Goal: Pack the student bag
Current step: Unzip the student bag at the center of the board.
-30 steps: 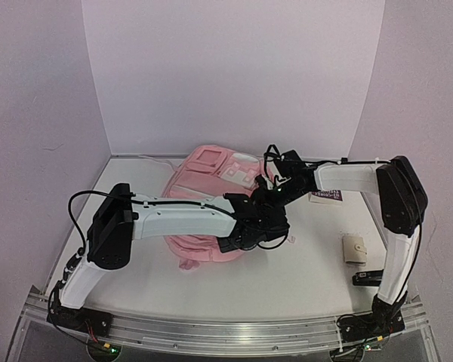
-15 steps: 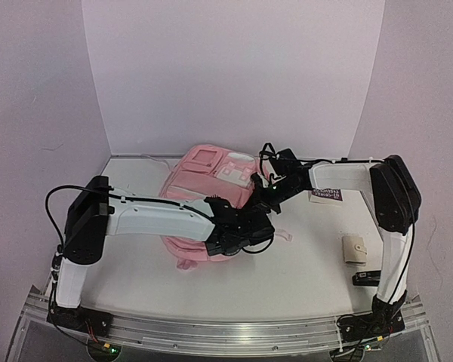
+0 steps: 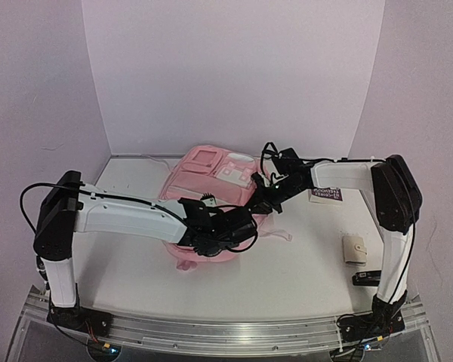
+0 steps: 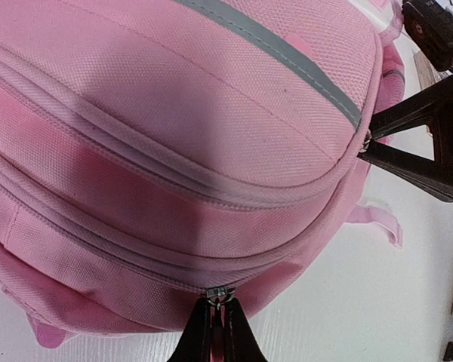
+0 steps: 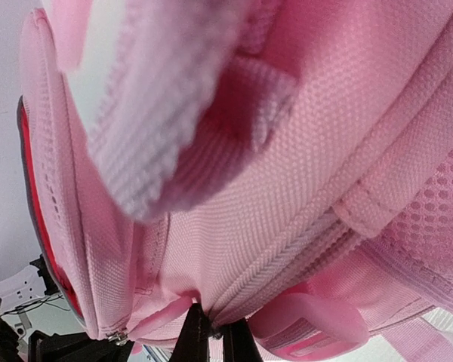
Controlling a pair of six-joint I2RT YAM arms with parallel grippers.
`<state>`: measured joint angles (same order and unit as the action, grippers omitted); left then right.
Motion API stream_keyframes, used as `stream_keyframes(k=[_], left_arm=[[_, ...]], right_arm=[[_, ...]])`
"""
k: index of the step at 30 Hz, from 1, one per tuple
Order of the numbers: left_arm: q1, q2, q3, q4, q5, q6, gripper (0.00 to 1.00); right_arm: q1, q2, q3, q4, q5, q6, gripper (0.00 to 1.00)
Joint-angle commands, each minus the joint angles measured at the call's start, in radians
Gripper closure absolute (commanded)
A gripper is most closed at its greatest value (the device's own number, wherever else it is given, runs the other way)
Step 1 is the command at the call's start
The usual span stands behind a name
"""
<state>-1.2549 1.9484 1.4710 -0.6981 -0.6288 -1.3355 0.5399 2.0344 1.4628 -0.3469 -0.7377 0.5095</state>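
Note:
The student bag (image 3: 209,183), a big soft pink backpack, lies flat mid-table, and it fills the left wrist view (image 4: 174,128) and the right wrist view (image 5: 287,173). My left gripper (image 3: 238,228) is at the bag's near right edge. In the left wrist view it (image 4: 217,320) is shut on a small metal zipper pull (image 4: 219,294) at the end of a zip line. My right gripper (image 3: 261,202) is at the bag's right side. There it (image 5: 209,335) is shut, pinching the pink fabric beside a zip seam. It also shows as black fingers (image 4: 408,154) nipping the bag's edge.
A beige wallet (image 3: 354,248) and a small black object (image 3: 368,278) lie at the right front. A purple-printed card (image 3: 326,195) lies under the right forearm. A pale strap (image 4: 377,220) trails from the bag onto the white table (image 3: 287,279). Walls enclose three sides.
My left arm swung left, drawing its shut gripper leftward along the bag's near edge. My right gripper closed on the bag's side and barely moved.

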Motion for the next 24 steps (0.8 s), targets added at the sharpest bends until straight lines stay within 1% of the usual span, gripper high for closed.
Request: stream_keyframes(k=[1,4,9,12,14,15,16,18,19,20,21,23,24], left_arm=[[-0.013,-0.135,-0.090,-0.209,-0.005,0.020,1.00],[-0.012,-0.191,-0.165,-0.141,0.027,0.096,1.00],[-0.013,-0.277,-0.278,0.080,0.122,0.329,1.00],[-0.012,-0.281,-0.291,0.198,0.174,0.440,1.00],[-0.013,-0.270,-0.283,0.251,0.182,0.481,1.00],[-0.012,-0.262,-0.276,0.268,0.182,0.492,1.00],[-0.012,-0.256,-0.269,0.283,0.182,0.506,1.00],[-0.007,-0.252,-0.263,0.326,0.180,0.520,1.00],[0.000,-0.254,-0.267,0.355,0.189,0.526,1.00],[0.010,-0.258,-0.275,0.387,0.201,0.531,1.00],[0.024,-0.262,-0.286,0.422,0.218,0.537,1.00],[0.050,-0.269,-0.303,0.481,0.256,0.549,1.00],[0.064,-0.271,-0.311,0.507,0.275,0.554,1.00]], right_arm=[[-0.117,-0.043,0.008,-0.007,0.251,-0.081,1.00],[-0.123,-0.043,0.035,-0.015,0.281,-0.101,1.00],[-0.132,-0.016,0.102,-0.026,0.314,-0.113,1.00],[-0.131,-0.004,0.149,-0.031,0.320,-0.118,1.00],[-0.132,-0.004,0.180,-0.042,0.314,-0.123,1.00],[-0.133,-0.011,0.188,-0.049,0.287,-0.130,0.99],[-0.132,-0.022,0.193,-0.056,0.251,-0.132,0.95],[-0.132,-0.058,0.170,-0.068,0.191,-0.128,0.62],[-0.132,-0.080,0.149,-0.070,0.164,-0.128,0.49],[-0.132,-0.103,0.127,-0.071,0.140,-0.132,0.43],[-0.133,-0.132,0.104,-0.072,0.116,-0.137,0.39],[-0.132,-0.174,0.065,-0.081,0.055,-0.150,0.33],[-0.131,-0.194,0.045,-0.086,0.021,-0.153,0.32]])
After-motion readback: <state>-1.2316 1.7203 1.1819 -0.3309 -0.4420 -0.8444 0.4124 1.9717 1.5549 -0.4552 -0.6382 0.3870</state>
